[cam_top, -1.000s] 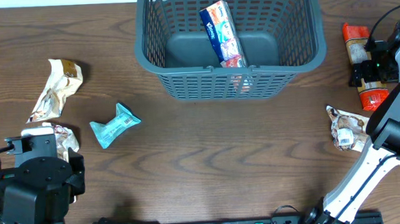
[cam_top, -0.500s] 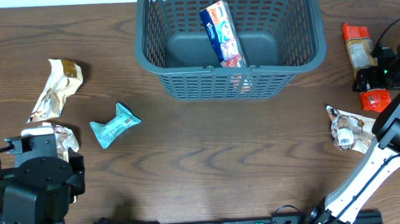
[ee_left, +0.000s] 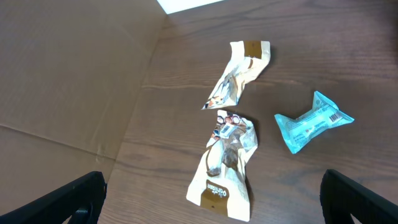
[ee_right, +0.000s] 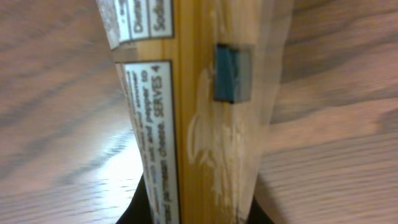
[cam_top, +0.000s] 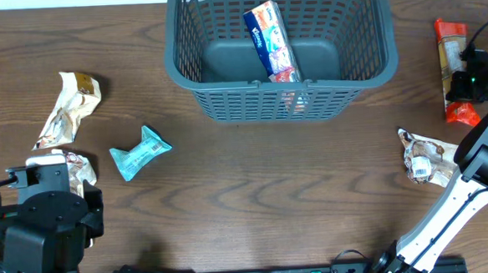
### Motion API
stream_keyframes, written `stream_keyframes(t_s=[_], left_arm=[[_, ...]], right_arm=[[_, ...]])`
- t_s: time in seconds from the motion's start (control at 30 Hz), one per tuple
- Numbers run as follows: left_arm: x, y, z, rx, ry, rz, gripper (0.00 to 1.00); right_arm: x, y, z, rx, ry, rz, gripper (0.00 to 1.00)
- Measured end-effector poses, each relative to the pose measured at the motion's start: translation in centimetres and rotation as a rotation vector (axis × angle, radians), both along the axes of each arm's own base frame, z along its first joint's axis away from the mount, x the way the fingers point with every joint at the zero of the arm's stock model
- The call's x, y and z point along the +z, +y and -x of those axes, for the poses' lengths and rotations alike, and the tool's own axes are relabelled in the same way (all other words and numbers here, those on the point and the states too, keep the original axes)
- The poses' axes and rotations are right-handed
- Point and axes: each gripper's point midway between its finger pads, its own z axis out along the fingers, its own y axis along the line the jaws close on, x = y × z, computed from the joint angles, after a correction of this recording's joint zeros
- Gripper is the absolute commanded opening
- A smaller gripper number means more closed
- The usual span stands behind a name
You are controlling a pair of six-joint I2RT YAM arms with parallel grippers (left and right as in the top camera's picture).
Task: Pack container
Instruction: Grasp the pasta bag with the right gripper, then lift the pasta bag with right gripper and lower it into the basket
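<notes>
Pick-up step: at the frame's far right, the right gripper (cam_top: 465, 83) looks clamped on an orange packet (cam_top: 449, 49). Next it needs carrying left and releasing over the container (cam_top: 233, 87), top centre. The left gripper (ee_left: 211, 182) idles, jaws apart.

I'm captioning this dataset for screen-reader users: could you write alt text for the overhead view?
A dark grey-green slotted basket, top centre, holds one blue tissue pack; to its right, the right gripper clamps an orange packet. A teal packet and two beige wrappers lie at left, another wrapper at lower right.
</notes>
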Motion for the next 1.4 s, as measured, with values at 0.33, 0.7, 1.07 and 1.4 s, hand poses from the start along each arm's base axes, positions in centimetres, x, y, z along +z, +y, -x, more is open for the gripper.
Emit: stream_keyframes(t_s=[0.33, 0.7, 1.07, 1.4], left_arm=[[0.0, 0.0, 0.0, 0.000, 0.000, 0.000, 0.99], [0.0, 0.0, 0.0, 0.000, 0.000, 0.000, 0.99], [0.0, 0.0, 0.0, 0.000, 0.000, 0.000, 0.99], [0.0, 0.0, 0.0, 0.000, 0.000, 0.000, 0.98]], right_arm=[[6.6, 4.7, -5.5, -0.033, -0.205, -0.318, 0.01], [37.1, 8.1, -6.4, 0.084, -0.840, -0.153, 0.02], [49.6, 31.3, 0.2, 0.692, -1.078, -0.296, 0.02], [37.3, 38.8, -1.5, 0.946, -0.715, -0.267, 0.01]])
